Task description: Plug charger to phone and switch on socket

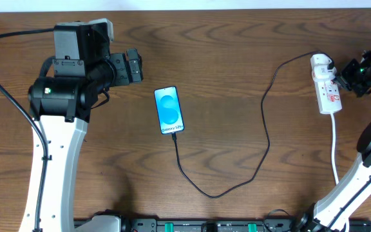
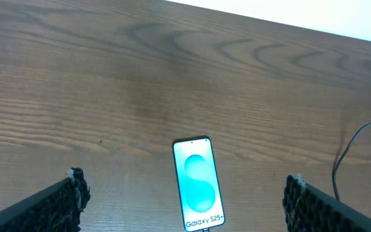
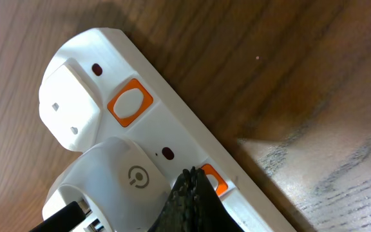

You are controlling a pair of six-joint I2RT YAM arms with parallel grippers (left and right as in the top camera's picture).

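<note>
Under the right jaws, the socket

phone: flat, face up, screen lit white with a blue blob. It lies lengthwise toward my edge, just left of the middle of the bench.
charger: thin black cable. Its tip meets the phone's near end, it loops toward the near edge, then climbs to its white plug.
socket: narrow white strip with orange switches, flat by the far right corner. The plug sits in its far end.
</note>
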